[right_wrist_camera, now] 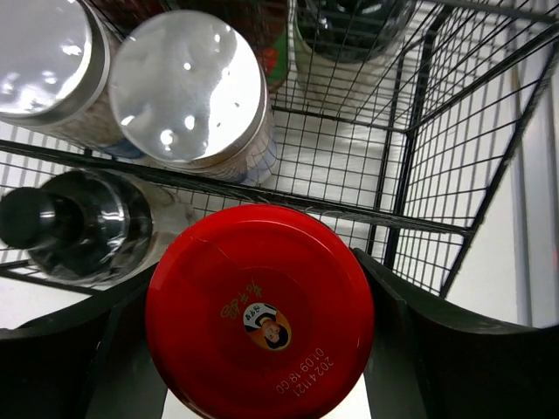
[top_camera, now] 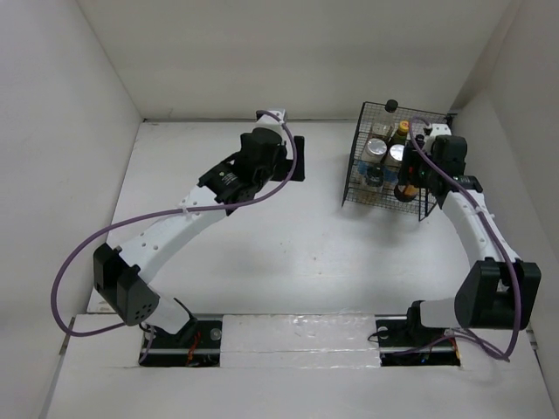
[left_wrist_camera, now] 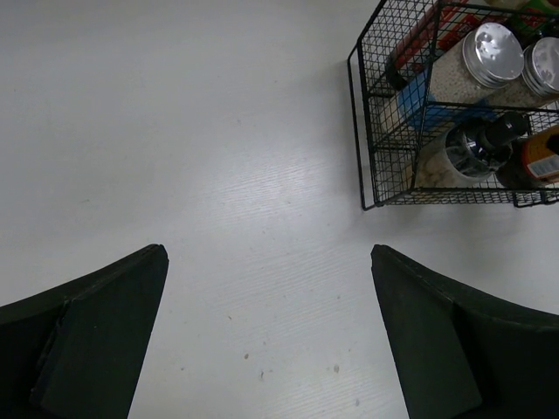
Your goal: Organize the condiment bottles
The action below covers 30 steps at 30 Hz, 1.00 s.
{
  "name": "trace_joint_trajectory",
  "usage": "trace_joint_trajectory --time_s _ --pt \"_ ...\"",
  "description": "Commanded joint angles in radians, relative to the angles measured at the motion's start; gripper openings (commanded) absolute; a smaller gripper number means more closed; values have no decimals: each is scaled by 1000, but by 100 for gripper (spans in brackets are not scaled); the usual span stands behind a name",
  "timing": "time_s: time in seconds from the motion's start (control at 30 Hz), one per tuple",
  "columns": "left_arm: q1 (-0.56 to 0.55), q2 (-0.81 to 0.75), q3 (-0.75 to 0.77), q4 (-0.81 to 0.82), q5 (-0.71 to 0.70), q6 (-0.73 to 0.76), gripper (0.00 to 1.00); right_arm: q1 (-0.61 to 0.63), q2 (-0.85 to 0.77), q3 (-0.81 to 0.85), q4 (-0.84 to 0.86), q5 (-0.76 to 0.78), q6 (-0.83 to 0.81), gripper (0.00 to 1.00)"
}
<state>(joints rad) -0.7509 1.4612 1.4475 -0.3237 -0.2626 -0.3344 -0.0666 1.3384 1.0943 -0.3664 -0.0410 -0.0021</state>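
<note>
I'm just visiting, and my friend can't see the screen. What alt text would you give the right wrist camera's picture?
A red-lidded jar, seen from above, fills the foreground, gripped between the two dark fingers of the right hand. Beyond it is a black wire basket holding two silver-topped shakers and a black-capped bottle.

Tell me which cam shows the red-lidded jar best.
Right wrist: the red-lidded jar fills the frame inside the right claw, lid print legible. Top external shows barely a sliver beside the arm; left wrist doesn't show it clearly.
</note>
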Motion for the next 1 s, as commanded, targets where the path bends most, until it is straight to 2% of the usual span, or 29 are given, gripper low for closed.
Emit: trace_joint_trajectory --time_s 0.0,0.03,0.2,0.3,0.4,0.43,0.53,0.7,0.97 --pt "-1 -29 -2 32 11 -6 99 -9 1 0 187 12 10 29" --pt "-1 -29 -2 32 11 -15 99 -9 1 -1 187 12 10 31" --pt "10 -38 -30 51 36 -26 99 -9 53 -48 196 3 40 55" --pt "21 -47 -39 51 45 -26 99 -9 65 -59 196 -7 40 60" --pt "41 -47 -39 61 54 -35 99 -9 74 -59 184 -7 60 72" --pt "41 -47 -39 70 54 -35 99 1 74 -59 175 -7 74 82" --pt "41 -47 -30 71 45 -35 99 10 52 -21 115 -7 74 99" --pt "41 -47 8 51 13 -48 99 28 -53 55 29 50 74 100" --pt "41 -90 83 29 -35 -57 99 60 -281 197 -88 24 65 100"
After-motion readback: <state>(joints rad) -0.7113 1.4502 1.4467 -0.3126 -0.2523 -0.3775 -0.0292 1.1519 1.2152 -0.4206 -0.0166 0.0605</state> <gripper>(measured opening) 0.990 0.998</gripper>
